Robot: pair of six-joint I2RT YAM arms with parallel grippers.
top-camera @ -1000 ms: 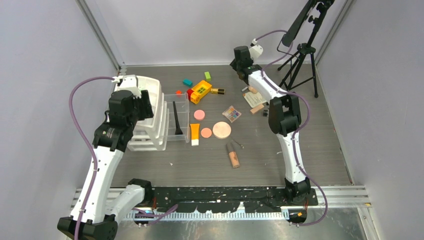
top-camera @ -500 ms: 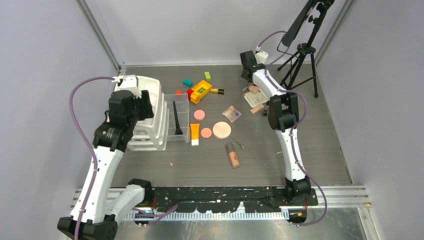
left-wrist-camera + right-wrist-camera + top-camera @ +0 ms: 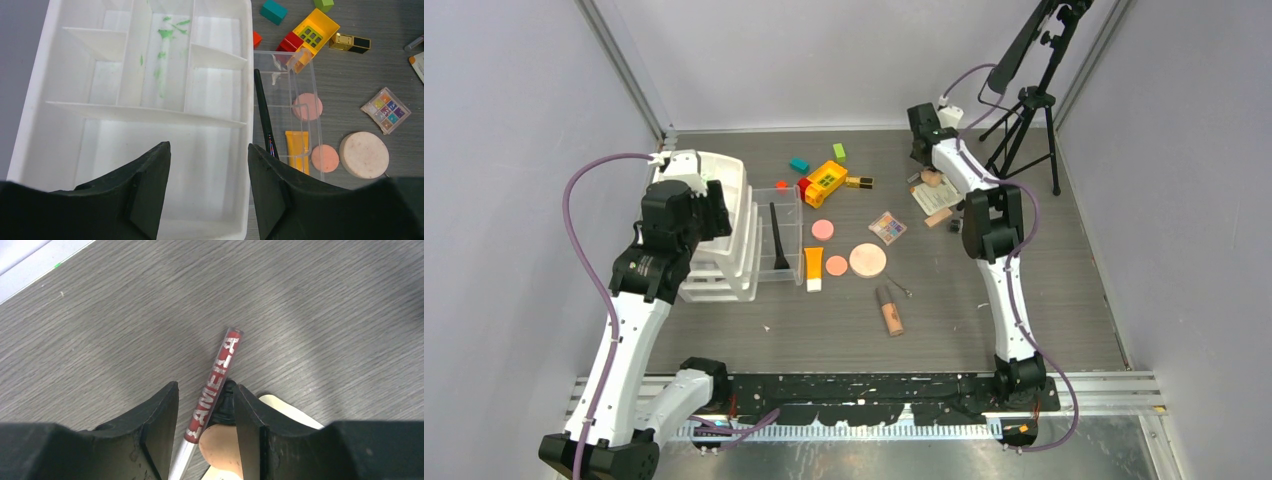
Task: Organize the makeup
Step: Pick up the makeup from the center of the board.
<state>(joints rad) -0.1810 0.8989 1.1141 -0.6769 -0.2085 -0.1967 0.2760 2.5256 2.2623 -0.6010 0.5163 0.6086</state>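
My right gripper [image 3: 206, 387] is open at the far right of the table [image 3: 724, 340], low over a red pencil [image 3: 215, 382]. The pencil lies on the table between the fingers, beside a beige tube's [image 3: 222, 450] black neck. My left gripper [image 3: 208, 146] hangs open and empty above the white divided tray [image 3: 60, 115]. A black brush [image 3: 778, 238] lies in the clear box [image 3: 790, 197]. On the table lie an orange tube [image 3: 813, 268], pink compact [image 3: 823, 229], peach compacts [image 3: 868, 260], eyeshadow palette [image 3: 887, 227], gold-black lipstick [image 3: 859, 182] and a beige tube [image 3: 890, 312].
A yellow-and-red toy brick [image 3: 824, 182] sits with teal [image 3: 799, 164], green [image 3: 839, 151] and red [image 3: 782, 184] blocks behind the clear box. A pale card [image 3: 934, 197] and another beige tube [image 3: 939, 217] lie by the right arm. A black tripod [image 3: 1034, 100] stands at the back right.
The right gripper has shifted a little to the right at the back of the table and its jaws have widened. The left arm has not moved.
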